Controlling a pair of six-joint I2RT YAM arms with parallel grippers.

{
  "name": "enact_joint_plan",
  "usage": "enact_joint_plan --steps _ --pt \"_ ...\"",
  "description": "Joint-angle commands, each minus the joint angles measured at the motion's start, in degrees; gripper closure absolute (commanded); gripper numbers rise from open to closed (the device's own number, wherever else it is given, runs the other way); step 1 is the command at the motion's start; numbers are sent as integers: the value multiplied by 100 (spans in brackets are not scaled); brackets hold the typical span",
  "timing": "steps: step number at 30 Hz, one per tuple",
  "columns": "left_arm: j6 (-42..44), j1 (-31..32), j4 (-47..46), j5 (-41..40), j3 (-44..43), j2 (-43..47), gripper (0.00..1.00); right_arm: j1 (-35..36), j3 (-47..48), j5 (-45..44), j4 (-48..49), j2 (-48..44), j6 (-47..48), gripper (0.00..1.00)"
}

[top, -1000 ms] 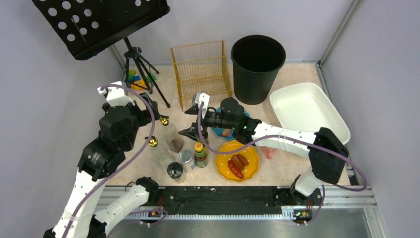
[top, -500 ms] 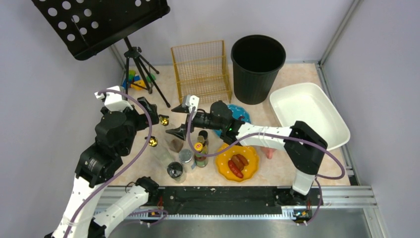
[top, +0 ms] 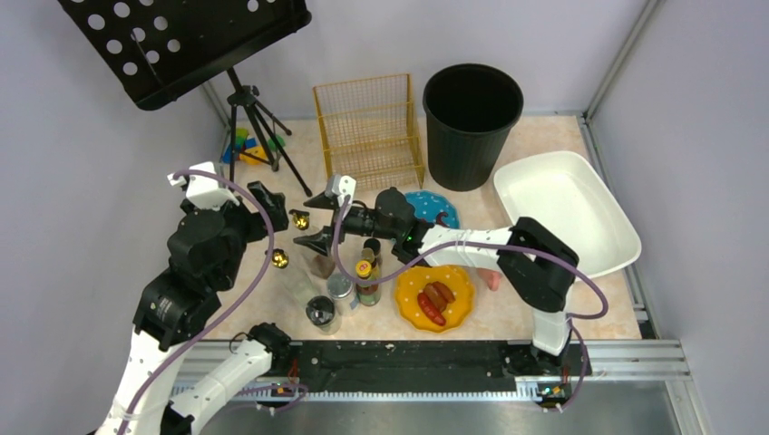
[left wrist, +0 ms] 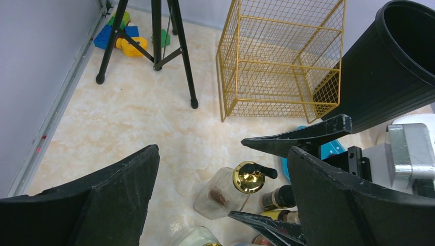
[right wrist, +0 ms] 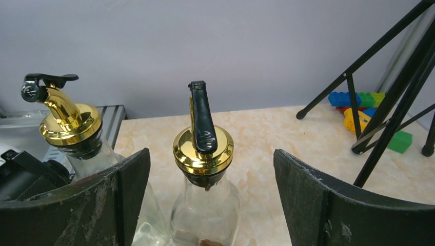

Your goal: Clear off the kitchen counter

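The beige marbled kitchen counter (top: pixel 546 134) holds a cluster of items at front left. A clear glass bottle with a gold pourer (top: pixel 315 255) stands there; it also shows in the left wrist view (left wrist: pixel 225 195) and the right wrist view (right wrist: pixel 202 151). My right gripper (top: pixel 316 220) is open with one finger on each side of this bottle's neck, not touching it (right wrist: pixel 210 205). My left gripper (top: pixel 272 207) is open and empty, above and just left of the bottle (left wrist: pixel 220 205). A second gold-capped bottle (top: pixel 295 281) stands close beside the first (right wrist: pixel 66 123).
Small jars (top: pixel 340 288) and sauce bottles (top: pixel 366 281) crowd beside the glass bottles. A yellow plate with sausages (top: pixel 453 313), a blue plate (top: pixel 439 207), a gold wire basket (top: pixel 367 131), a black bin (top: pixel 472 122) and a white tub (top: pixel 562 208) stand around. Tripod legs (top: pixel 263 136) and toy blocks (top: pixel 240 145) are at back left.
My right gripper has shifted slightly leftward until its open fingers flank the gold-pourer bottle. My left arm has drawn back slightly to the left.
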State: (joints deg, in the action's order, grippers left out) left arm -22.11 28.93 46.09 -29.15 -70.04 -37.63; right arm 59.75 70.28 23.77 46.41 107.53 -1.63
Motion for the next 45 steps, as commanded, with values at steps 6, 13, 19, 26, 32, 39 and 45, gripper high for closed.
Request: enact_joint_plan --steps 6,13,19,26,32,39,45 --pt "127 -2 -313 22 -60 -6 1 121 188 5 724 251 -319 17" --pt "137 -3 -328 32 -54 -41 1 125 256 94 742 426 -411 29" --pt "119 -9 -329 58 -31 -50 1 133 255 110 846 512 -495 34" --pt "119 -7 -342 65 -14 -43 1 135 273 137 931 546 -542 47" --pt "108 -2 -341 77 9 -38 1 179 361 90 1004 648 -566 46" --pt "119 -1 -312 98 18 -30 1 209 455 58 995 727 -568 65" --pt "137 -5 -320 80 37 -20 1 206 462 -24 873 666 -445 100"
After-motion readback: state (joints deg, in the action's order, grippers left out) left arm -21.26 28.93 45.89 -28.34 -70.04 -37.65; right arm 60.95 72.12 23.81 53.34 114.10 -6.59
